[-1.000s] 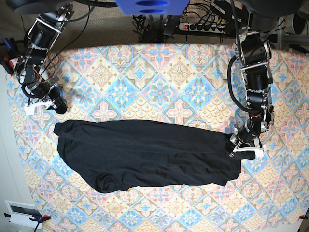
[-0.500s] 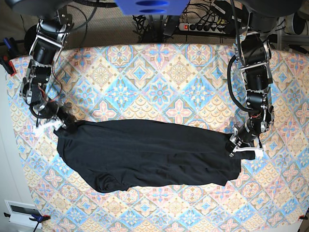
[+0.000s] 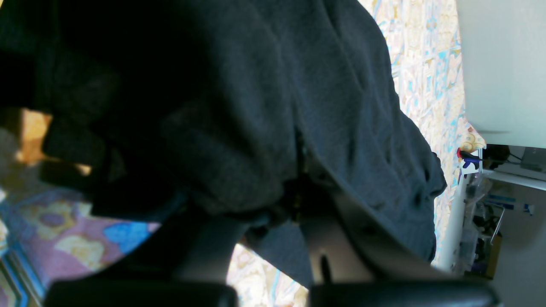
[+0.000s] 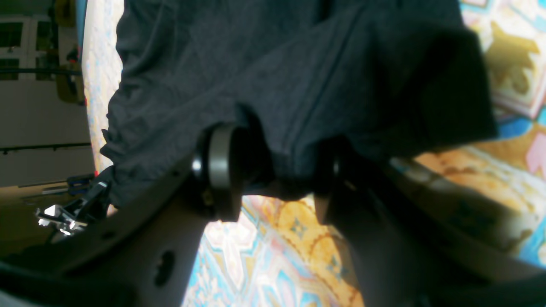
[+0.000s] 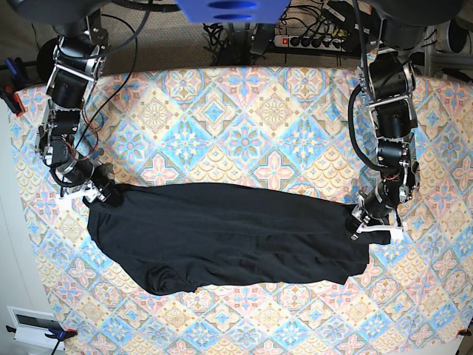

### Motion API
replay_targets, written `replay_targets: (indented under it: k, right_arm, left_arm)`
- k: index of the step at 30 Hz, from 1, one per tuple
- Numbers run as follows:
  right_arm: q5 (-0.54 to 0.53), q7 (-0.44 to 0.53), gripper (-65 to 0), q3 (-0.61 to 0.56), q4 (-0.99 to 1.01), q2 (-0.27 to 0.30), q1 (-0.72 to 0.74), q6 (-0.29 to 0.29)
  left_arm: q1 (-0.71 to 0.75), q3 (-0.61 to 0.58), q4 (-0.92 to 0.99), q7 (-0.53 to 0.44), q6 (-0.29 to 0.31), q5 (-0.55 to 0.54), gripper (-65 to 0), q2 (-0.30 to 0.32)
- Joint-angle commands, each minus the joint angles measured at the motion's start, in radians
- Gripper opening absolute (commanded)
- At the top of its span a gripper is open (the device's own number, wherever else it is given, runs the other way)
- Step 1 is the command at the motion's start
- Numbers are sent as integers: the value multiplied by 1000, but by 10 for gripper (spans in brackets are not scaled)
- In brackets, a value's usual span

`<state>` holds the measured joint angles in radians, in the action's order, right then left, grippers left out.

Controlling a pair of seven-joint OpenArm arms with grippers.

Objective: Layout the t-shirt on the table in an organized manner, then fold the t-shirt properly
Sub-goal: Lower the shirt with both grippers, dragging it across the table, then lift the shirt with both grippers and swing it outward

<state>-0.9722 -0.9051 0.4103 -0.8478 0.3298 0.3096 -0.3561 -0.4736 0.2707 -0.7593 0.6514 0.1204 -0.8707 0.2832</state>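
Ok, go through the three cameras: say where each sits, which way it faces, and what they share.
Base: overhead, looking down at the table, both arms in view.
Left wrist: behind the left gripper, shut on the t-shirt, looking along the garment.
Right wrist: behind the right gripper, open around the t-shirt's corner, facing across the table.
Shared: the black t-shirt on the patterned cloth.

Table [image 5: 244,126] covered edge to edge in a pastel blue, pink and cream diamond-and-flower cloth. One item lies directly on it: black t-shirt [image 5: 222,237], spread as a long crosswise band over the near half, stopping well short of both side edges, bunched at its near-left part.
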Motion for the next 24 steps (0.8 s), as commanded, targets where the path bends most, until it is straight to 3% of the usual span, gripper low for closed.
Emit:
replay_targets:
  k: [1, 4, 8, 12, 16, 19, 22, 24]
  right_arm:
    - [-15, 7, -402, 3, -14, 19, 21, -10]
    - [-6, 7, -402, 3, -20, 21, 20, -7]
    - [121, 10, -402, 8, -23, 19, 20, 48]
    - [226, 10, -402, 11, -23, 15, 24, 56]
    - [252, 10, -405, 11, -23, -22, 26, 58]
    - [269, 5, -476, 11, -23, -27, 26, 58]
    - [269, 5, -622, 12, -24, -27, 26, 58]
    - [269, 4, -650, 12, -32, -27, 20, 53]
  left_arm:
    - [-27, 2, -19, -8, 11, -15, -650, 14]
    - [-27, 2, -19, -8, 11, -15, -650, 14]
    - [-27, 2, -19, -8, 11, -15, -650, 14]
    - [-27, 2, -19, -8, 11, -17, -650, 14]
    - [-27, 2, -19, -8, 11, -17, -650, 14]
    - [-27, 2, -19, -8, 11, -17, -650, 14]
    - [-27, 2, -19, -8, 11, -17, -650, 14]
    - [-27, 2, -19, -8, 12, -17, -650, 14]
